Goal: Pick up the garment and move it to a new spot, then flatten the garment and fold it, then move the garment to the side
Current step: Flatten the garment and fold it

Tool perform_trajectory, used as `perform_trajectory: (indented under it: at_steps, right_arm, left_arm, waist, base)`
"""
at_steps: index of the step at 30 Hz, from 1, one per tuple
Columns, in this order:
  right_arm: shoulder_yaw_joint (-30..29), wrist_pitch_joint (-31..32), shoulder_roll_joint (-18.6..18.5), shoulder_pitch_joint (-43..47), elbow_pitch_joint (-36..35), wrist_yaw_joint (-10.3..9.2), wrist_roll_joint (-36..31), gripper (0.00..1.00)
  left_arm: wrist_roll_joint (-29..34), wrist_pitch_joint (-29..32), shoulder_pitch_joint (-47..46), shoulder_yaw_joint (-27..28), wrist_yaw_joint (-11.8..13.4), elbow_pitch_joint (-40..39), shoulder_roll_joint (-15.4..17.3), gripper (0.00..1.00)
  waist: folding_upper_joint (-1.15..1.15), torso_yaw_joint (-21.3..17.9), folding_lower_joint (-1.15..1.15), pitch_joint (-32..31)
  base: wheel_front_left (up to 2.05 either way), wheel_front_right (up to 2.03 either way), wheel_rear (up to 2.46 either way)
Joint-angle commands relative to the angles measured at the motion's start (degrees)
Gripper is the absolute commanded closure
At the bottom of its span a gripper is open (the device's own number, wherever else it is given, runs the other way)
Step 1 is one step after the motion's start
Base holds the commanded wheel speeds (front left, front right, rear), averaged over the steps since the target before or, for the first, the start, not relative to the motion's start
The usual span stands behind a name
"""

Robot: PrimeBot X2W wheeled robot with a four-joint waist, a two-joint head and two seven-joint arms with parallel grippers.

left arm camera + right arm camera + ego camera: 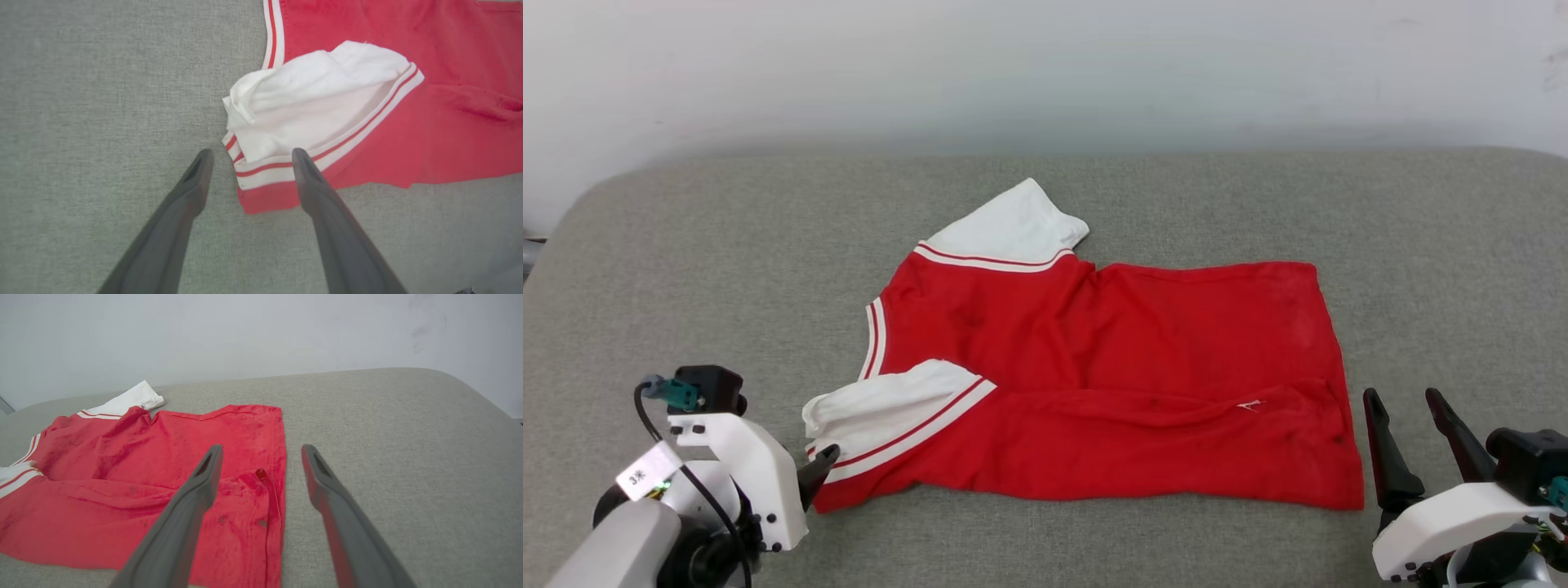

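Left end effector [249,157], fingers spread, is at the worktop's [686,245] near-left, tips either side of a white sleeve corner. Mid-worktop lies the folded red jersey T-shirt [1111,367]. Right end effector [1403,400], also spread, stands just beside its hem.

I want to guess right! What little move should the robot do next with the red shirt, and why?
Probably bring the right tool to the near hem corner, to grip the near edge at both ends and fold it over: the left tool is already at the near sleeve, and the left tool and right tool stand open.
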Motion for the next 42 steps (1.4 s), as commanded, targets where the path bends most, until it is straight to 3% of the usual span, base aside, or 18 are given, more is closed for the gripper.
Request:
perform_trajectory:
  at_steps: [1,7,14,15,17,18,25,33,42]
  right_arm:
    - [0.16,0.06,0.43,0.48,-0.76,-0.07,-0.08,0.0]
    - [0.29,-0.12,0.9,-0.55,-0.26,-0.07,0.58,0.0]
    - [-0.84,0.38,1.02,-1.52,1.03,-0.07,1.59,0.0]
    - [-1.1,0.6,1.02,-1.53,1.18,-0.07,1.74,0.0]
    - [-1.81,1.13,1.02,-1.77,1.21,-0.07,2.27,0.0]
    - [-2.24,1.79,1.02,-1.79,1.34,-0.07,2.51,0.0]
    - [-2.79,12.38,-1.5,-0.79,2.13,-0.07,6.58,0.0]
    - [-2.33,31.72,-6.5,-2.39,0.37,-0.06,10.86,0.0]
    - [4.67,38.83,-7.86,-8.25,3.11,-0.06,12.5,0.0]
  left_arm:
    - [-0.76,2.34,-0.3,0.0,0.87,-0.98,1.02,0.0]
    - [-2.03,6.72,-0.99,-0.62,2.11,-0.15,1.23,0.0]
    - [-5.04,10.67,-0.79,-2.52,0.42,4.77,-1.82,0.0]
    - [-5.48,11.41,-0.67,-2.8,0.19,5.31,-2.24,0.1]
    - [-5.86,12.25,-0.75,-3.44,-0.43,6.1,-2.71,0.81]
    - [-6.03,12.13,-0.92,-3.5,-0.86,6.23,-2.79,1.0]
    - [-3.97,8.54,-2.33,-2.8,-2.04,4.93,-1.69,1.0]
    - [-1.73,6.41,-2.98,-2.47,-0.99,-0.25,-0.07,1.0]
    - [-1.14,6.07,-4.3,-2.07,0.39,-4.54,0.18,1.0]
  waist:
    - [0.0,-0.88,0.01,1.28]
    - [0.0,-2.3,0.01,4.15]
    - [0.0,-3.3,0.01,5.81]
    - [0.0,-3.4,0.01,5.84]
    - [0.0,-3.48,0.01,5.79]
    - [0.0,-3.49,0.01,5.71]
    - [0.0,-2.8,0.01,4.05]
    - [0.0,-0.91,0.01,3.4]
    - [0.0,0.49,0.01,6.7]
  base:
    - [0.0,0.0,0.0]
    - [0.0,0.0,0.0]
    - [0.0,0.0,0.0]
    - [0.0,0.0,0.0]
    - [0.0,0.0,0.0]
    - [0.0,0.0,0.0]
    - [0.0,0.0,0.0]
    - [0.0,0.0,0.0]
    - [0.0,0.0,0.0]
